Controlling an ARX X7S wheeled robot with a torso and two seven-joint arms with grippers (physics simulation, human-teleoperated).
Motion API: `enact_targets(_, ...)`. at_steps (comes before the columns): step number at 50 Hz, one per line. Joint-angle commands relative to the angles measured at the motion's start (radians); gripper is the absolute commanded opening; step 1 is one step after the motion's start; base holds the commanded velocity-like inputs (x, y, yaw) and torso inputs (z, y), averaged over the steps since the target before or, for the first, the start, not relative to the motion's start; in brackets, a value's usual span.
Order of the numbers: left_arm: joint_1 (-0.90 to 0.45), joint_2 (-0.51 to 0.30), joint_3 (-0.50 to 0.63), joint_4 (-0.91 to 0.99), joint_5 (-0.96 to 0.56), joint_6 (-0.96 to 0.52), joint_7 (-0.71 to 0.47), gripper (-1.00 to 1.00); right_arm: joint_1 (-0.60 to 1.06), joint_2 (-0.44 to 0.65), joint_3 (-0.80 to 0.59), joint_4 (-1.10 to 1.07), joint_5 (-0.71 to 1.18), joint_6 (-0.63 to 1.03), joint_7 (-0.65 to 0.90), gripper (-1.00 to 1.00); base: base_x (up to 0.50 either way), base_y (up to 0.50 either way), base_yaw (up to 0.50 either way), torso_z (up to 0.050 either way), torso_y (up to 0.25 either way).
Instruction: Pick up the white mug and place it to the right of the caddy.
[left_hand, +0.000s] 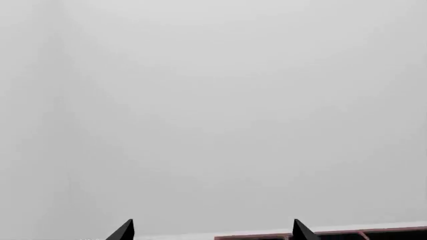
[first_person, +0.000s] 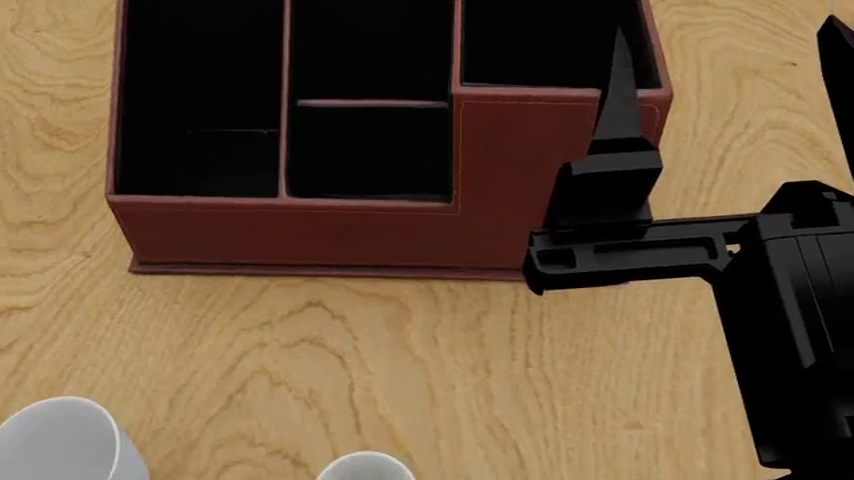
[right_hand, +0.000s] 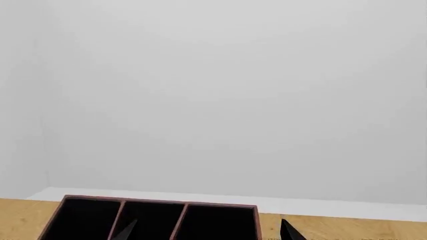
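The right gripper (first_person: 727, 70) hangs at the caddy's (first_person: 387, 225) three o'clock — jaws spread, empty — white mug (first_person: 67, 440) at seven.

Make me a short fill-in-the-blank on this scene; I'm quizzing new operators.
1. The caddy rests on a ____ table.
2. The caddy's compartments are lined in ____.
3. In the head view, the right gripper shows its fingers ____, holding nothing.
4. The white mug sits at the head view's lower ____ corner.

Missing words: wooden; black; apart; left
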Motion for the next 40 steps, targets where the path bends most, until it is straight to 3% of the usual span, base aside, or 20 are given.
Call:
enact_targets(1, 0.021, -0.013, 0.004, -0.001, 0.018, 0.023, 0.003, 1.0, -0.001, 0.002, -0.01, 0.003, 0.0, -0.006, 0.005, 1.0, 0.0, 0.0, 0.0, 0.0, 0.0)
enact_targets(15, 0.112, -0.184, -0.242, 0.034, -0.143, -0.028, -0.167, 1.0, -0.022, -0.005, -0.053, 0.02, -0.067, -0.038, -0.047, 1.0, 0.0, 0.0, 0.0, 0.0, 0.0)
enact_targets(24, 0.322, -0.278, -0.51, 0.062, -0.264, 0.022, -0.204, 1.0, -0.04, -0.004, -0.071, 0.038, -0.111, -0.065, -0.081, 1.0, 0.0, 0.0, 0.0, 0.0, 0.0)
enact_targets(28, 0.505, -0.366, -0.649, 0.066, -0.29, 0.133, -0.238, 1.0, -0.044, -0.008, -0.085, 0.051, -0.132, -0.075, -0.092, 1.0, 0.0, 0.0, 0.0, 0.0, 0.0)
enact_targets(33, 0.912, -0.447, -0.878, 0.066, -0.249, 0.365, -0.247, 1.0, -0.037, -0.01, -0.1, 0.055, -0.139, -0.079, -0.098, 1.0, 0.0, 0.0, 0.0, 0.0, 0.0)
enact_targets(37, 1.169, -0.454, -1.016, 0.066, -0.21, 0.508, -0.249, 1.0, -0.026, -0.015, -0.115, 0.058, -0.139, -0.078, -0.099, 1.0, 0.0, 0.0, 0.0, 0.0, 0.0)
enact_targets(40, 1.279, -0.449, -1.073, 0.065, -0.19, 0.569, -0.25, 1.0, -0.019, -0.019, -0.127, 0.063, -0.144, -0.079, -0.1, 1.0, 0.0, 0.0, 0.0, 0.0, 0.0)
